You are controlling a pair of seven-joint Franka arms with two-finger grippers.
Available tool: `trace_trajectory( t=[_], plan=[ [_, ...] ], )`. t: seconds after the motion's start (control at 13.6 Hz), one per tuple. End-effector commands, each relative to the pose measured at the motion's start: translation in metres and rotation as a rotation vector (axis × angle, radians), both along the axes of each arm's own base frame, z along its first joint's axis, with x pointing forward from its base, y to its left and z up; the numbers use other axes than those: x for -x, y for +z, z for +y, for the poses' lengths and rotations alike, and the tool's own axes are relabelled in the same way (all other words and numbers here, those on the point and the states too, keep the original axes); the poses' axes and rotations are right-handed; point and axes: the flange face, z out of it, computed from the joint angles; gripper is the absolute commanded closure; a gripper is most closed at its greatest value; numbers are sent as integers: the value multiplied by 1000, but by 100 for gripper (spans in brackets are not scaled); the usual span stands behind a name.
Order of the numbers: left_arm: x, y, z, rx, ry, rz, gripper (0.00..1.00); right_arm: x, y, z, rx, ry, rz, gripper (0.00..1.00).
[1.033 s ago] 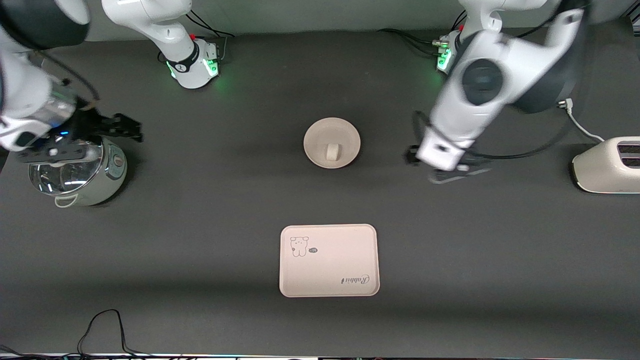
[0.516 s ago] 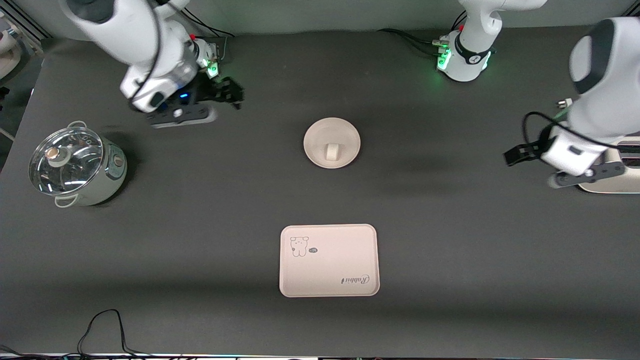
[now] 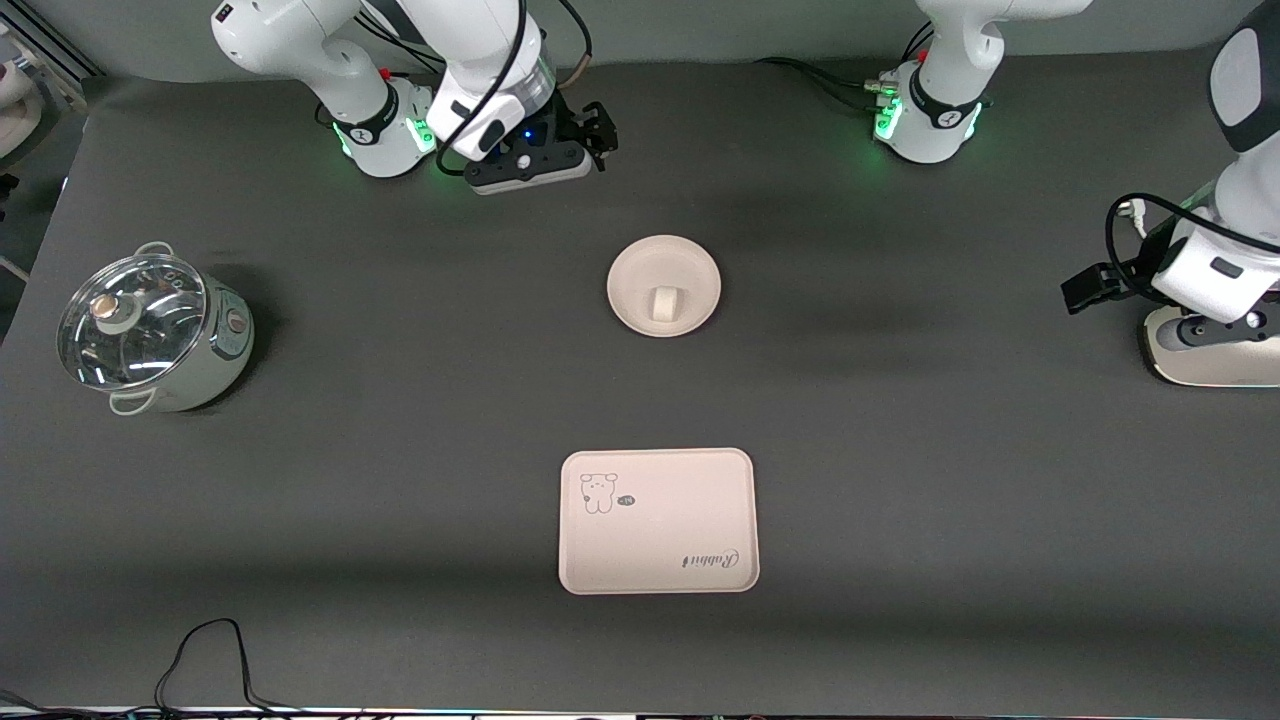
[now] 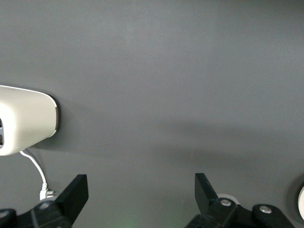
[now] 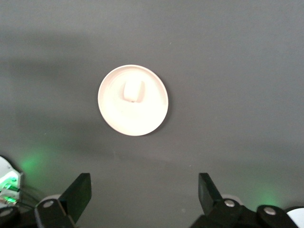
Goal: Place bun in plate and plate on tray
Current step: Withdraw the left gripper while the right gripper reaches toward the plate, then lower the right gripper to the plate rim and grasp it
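- We see the bun (image 3: 663, 302) lying in the plate (image 3: 632, 268), a little above the centre of the front view; in the right wrist view the same bun (image 5: 132, 91) sits inside the plate (image 5: 151, 118) in the upper middle of the frame.
- The plate stands on the dark table (image 3: 900, 480). The tray (image 3: 690, 520) lies apart from it, lower in the frame and nearer the front camera, with nothing on it.
- The right arm comes from its base at the upper left of the front view and folds back close to it. The right gripper (image 3: 598, 132) hangs over the table above and left of the plate in the frame, well apart from it.
- In the right wrist view its fingers (image 5: 80, 192) stand wide apart with only bare table between them; they hold and touch nothing.
- The left arm reaches to the right edge of the front view, where the left gripper (image 3: 1085, 287) hangs beside the toaster (image 3: 1215, 368), well apart from the plate.
- In the left wrist view its fingers (image 4: 76, 192) are likewise spread wide and empty, with the toaster (image 4: 26, 124) at the left edge of that frame.
- A lidded pot (image 3: 150, 335) stands at the left of the front view.
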Motion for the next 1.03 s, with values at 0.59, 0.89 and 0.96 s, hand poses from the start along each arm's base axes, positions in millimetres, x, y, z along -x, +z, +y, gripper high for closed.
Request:
trace_trajectory(
  t=[0.59,0.89,0.96],
  plan=[
    [-4,5,-2,-13,-38,33,0,29,-177,-12,-61,-86,-101,0],
    [-2,4,0,-12,-44,46,0,32,-261,-12,-75,-108,-189,0],
    [-2,4,0,-12,-44,48,0,30,-280,-14,-78,-119,-211,0]
  ],
)
